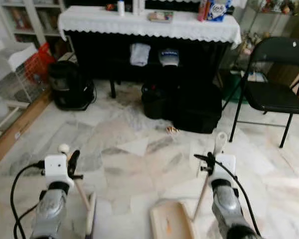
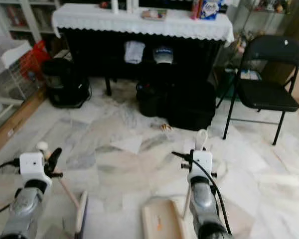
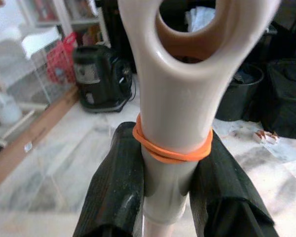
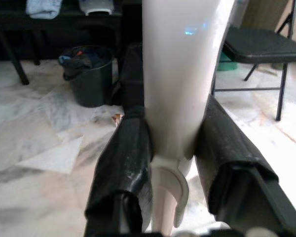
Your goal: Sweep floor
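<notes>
Left hand (image 3: 165,192) is clamped on the top of the broom handle (image 3: 180,98), both black fingers (image 3: 116,192) squeezing it just under the hanging loop, with an orange rubber band (image 3: 170,148) wrapped round the handle right above them. Looks like that high grip lets the stick slant down to the broom head (image 1: 91,214) resting on the marble floor (image 1: 129,164) low in front of the robot. Right hand (image 4: 172,148) does the same with the dustpan handle (image 4: 180,64), closed around the pale shaft so the dustpan (image 1: 170,221) sits flat on the floor beside the broom head, mouth roughly facing left. My guess is that's the classic sweep-into-pan setup, one tool per arm. The obvious target is a small bit of litter (image 1: 172,130) lying further ahead on the floor, just in front of the black bags (image 1: 197,107) under the desk (image 1: 149,25) with the lace cloth. As for containers: a dark bucket (image 4: 86,74) stands by that litter with some stuff in it, can't tell what. A red basket (image 1: 37,64) sits by the shelves at the left, and a black folding chair (image 1: 276,84) stands off to the right. Something small and orange seems to lie in the pan already, hard to say what.
</notes>
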`<state>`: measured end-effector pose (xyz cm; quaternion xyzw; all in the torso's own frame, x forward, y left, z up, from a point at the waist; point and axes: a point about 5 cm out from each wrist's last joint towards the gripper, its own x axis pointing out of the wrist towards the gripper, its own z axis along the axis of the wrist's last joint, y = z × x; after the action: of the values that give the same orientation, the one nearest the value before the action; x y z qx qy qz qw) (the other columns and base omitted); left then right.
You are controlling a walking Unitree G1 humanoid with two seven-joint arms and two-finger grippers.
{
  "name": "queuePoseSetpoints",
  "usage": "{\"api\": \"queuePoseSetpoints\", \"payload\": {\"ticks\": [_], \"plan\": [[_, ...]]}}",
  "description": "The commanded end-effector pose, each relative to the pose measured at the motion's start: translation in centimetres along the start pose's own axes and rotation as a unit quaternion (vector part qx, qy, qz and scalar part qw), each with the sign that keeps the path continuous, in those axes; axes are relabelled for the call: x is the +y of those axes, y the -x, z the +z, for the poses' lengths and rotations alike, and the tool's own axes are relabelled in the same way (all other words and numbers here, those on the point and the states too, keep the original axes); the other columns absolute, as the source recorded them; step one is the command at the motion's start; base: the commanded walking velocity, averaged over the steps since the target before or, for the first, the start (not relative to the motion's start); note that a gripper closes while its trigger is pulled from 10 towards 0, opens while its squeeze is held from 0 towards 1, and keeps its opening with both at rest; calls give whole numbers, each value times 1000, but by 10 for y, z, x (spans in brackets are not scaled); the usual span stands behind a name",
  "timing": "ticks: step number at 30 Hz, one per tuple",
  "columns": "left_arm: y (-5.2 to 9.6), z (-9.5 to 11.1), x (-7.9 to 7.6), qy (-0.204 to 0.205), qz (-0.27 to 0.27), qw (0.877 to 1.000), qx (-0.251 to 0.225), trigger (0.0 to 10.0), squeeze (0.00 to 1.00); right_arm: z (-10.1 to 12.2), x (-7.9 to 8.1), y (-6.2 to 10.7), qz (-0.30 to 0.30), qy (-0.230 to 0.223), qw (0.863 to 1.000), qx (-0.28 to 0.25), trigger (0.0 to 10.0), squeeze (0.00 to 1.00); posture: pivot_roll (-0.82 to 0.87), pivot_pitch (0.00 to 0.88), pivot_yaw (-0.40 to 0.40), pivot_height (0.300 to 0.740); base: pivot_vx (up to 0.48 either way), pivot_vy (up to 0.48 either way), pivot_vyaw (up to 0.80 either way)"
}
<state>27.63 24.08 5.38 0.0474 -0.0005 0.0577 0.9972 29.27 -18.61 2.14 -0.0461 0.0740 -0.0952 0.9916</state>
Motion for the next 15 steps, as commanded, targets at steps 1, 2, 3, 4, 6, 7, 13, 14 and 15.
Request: {"api": "queuePoseSetpoints", "payload": {"ticks": [1,2,3,4,6,7,13,14,15], "plan": [[-5,7,-11,6,-18,1000,-17,10000,0,3,-11,-2,-16,5,1000,-7,10000,0,-23,0,-2,740,394,0,0],[-4,7,-11,7,-19,1000,-17,10000,0,2,-11,-2,-17,5,1000,-7,10000,0,-22,0,-3,740,394,0,0],[-4,7,-11,7,-19,1000,-17,10000,0,2,-11,-2,-17,4,1000,-6,10000,0,-22,0,-3,740,394,0,0],[-4,7,-11,7,-19,1000,-17,10000,0,2,-11,-2,-17,4,1000,-6,10000,0,-22,0,-3,740,394,0,0],[-4,7,-11,7,-20,1000,-17,10000,0,2,-11,-2,-18,4,1000,-5,10000,0,-23,0,-3,740,396,0,0],[-4,7,-11,7,-20,1000,-17,10000,0,2,-11,-2,-18,4,1000,-5,10000,0,-22,0,-3,740,398,0,0],[-4,6,-12,7,-20,1000,-16,10000,0,2,-12,-2,-20,-1,1000,-4,10000,0,-23,0,-4,740,394,0,0],[-4,6,-12,8,-20,1000,-16,10000,0,2,-12,-2,-20,-1,1000,-3,10000,0,-23,0,-3,740,394,0,0],[-4,6,-12,7,-20,1000,-16,10000,0,1,-12,-2,-20,0,1000,-2,10000,0,-22,0,-4,740,390,0,0]]}}
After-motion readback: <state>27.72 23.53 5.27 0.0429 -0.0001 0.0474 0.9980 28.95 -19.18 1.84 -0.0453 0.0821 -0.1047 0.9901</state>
